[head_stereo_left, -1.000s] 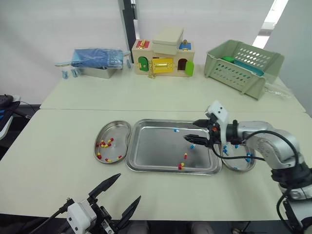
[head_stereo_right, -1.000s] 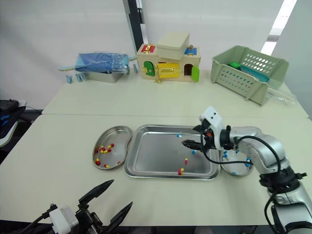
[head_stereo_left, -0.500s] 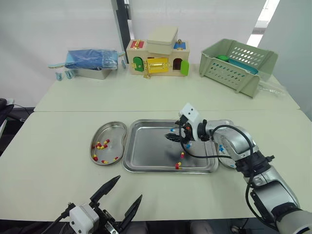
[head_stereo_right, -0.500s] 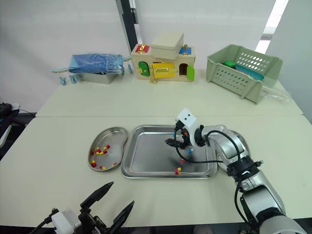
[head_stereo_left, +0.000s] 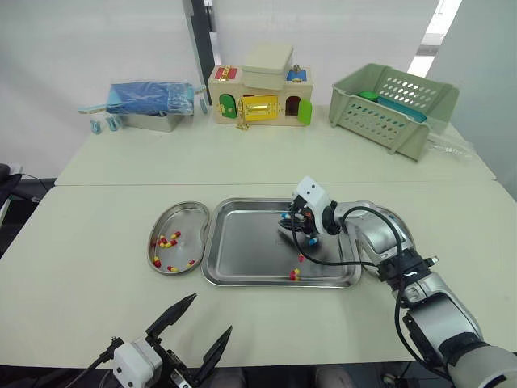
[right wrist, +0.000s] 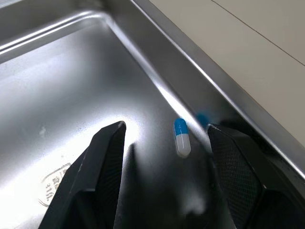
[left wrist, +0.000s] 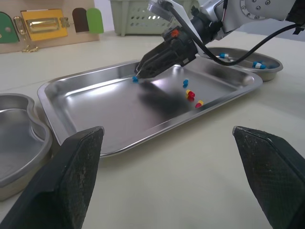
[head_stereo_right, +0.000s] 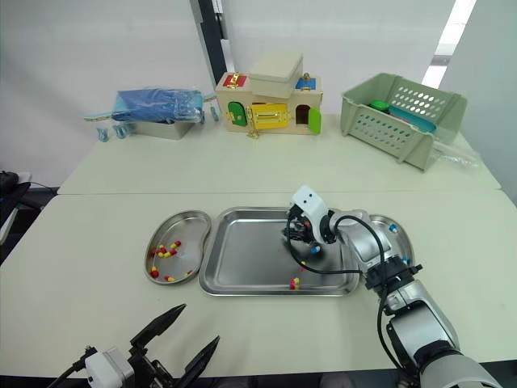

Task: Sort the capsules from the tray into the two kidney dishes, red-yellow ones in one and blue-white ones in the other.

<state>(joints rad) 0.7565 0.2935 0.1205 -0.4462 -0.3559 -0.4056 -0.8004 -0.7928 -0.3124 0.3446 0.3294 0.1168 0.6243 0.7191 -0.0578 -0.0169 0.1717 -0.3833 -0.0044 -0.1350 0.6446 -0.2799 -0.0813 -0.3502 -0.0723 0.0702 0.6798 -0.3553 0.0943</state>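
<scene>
Tabletop (head_stereo_left: pixel 81 242): carries tray, one kidney dish just beside each end.
Tray (head_stereo_left: pixel 242 250): holds a few loose capsules of both kinds.
Left dish (head_stereo_left: pixel 187 222): holds red-yellow capsules (head_stereo_left: pixel 166 241).
Right dish (head_stereo_right: pixel 401 242): holds blue-white capsules (left wrist: pixel 256 64).
Right tool (right wrist: pixel 165 128): down in tray, fingers parted astride blue-white capsule (right wrist: pixel 180 138) lying near tray wall, gripping nothing.
Left tool (head_stereo_left: pixel 212 313): spread wide, empty, low by tabletop's near edge.

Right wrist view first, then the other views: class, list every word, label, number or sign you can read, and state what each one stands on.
Round stamped mark on the tray floor: there are characters, but they are too blurred to read.
No other lettering in these views can be read.
</scene>
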